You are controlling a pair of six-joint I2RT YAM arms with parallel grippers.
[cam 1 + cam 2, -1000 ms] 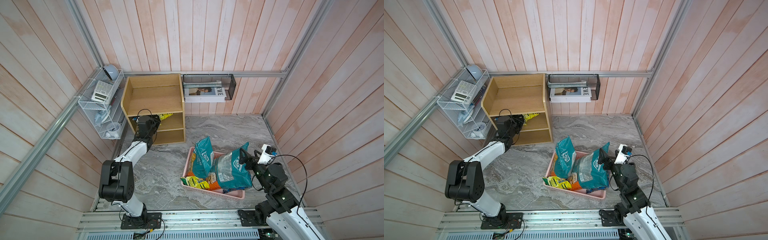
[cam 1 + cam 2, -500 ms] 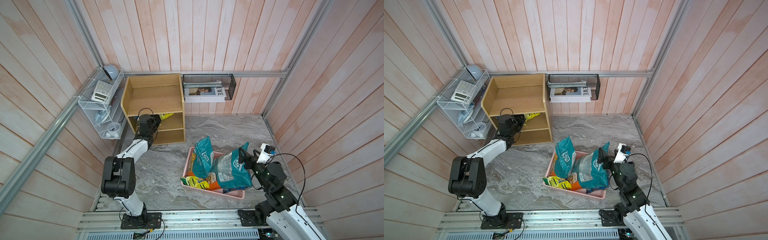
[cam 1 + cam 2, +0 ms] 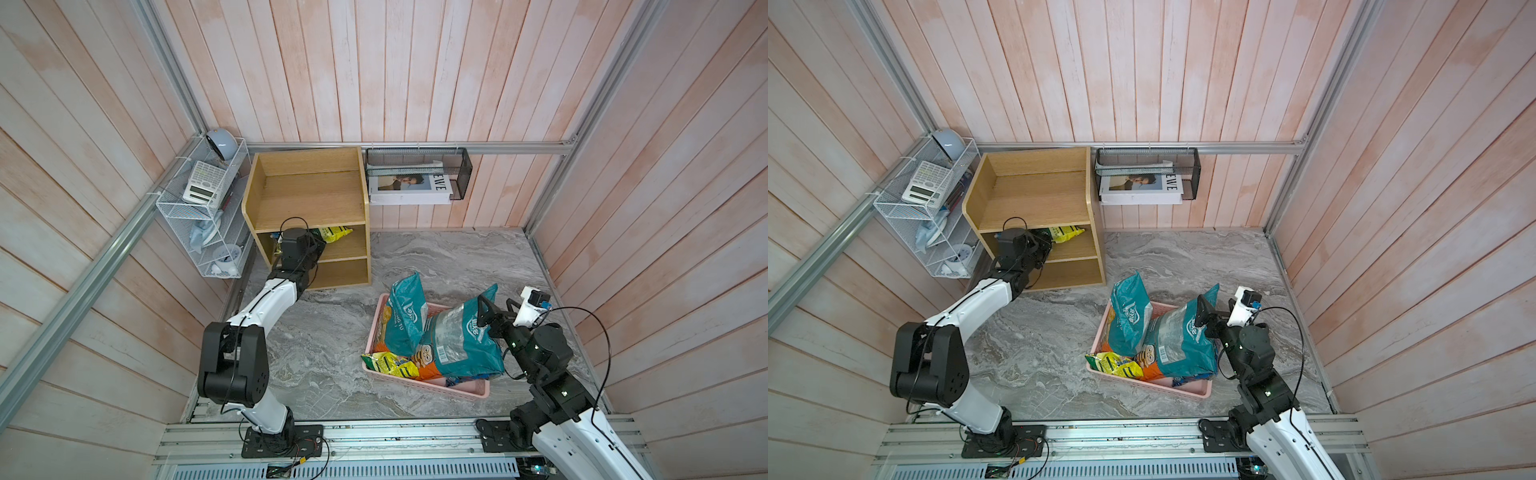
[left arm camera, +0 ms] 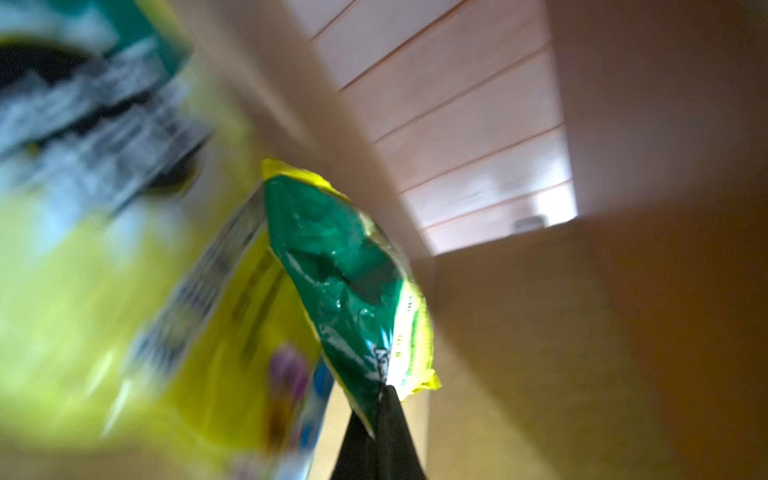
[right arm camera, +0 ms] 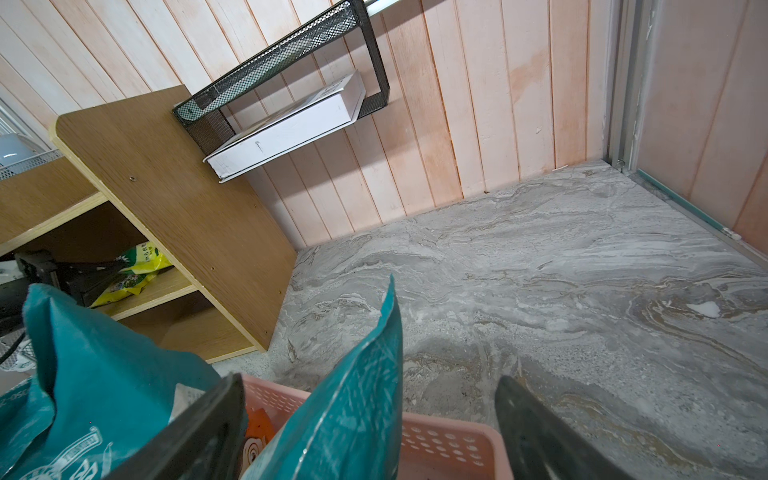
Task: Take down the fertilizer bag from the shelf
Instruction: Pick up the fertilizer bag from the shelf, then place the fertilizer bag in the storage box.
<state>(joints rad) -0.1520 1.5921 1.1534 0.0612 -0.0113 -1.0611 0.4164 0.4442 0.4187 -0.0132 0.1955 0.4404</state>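
Left claw [image 4: 381, 405] gripped a corner of the fertilizer bag [image 4: 345, 274] on the shelf [image 3: 309, 199]'s middle tier — next, likely a level pull outward; right claw [image 5: 368, 388] gaped.

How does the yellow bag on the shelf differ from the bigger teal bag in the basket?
The yellow bag, the smaller, lies on the shelf's middle tier; teal bag leans upright in the basket. Left claw pinches yellow bag; right claw stands open around teal bag's tip. Both are glossy.

Pink basket [image 3: 465, 390], teal bags [image 3: 461, 336], wire rack [image 3: 178, 203], mesh basket [image 3: 464, 174]
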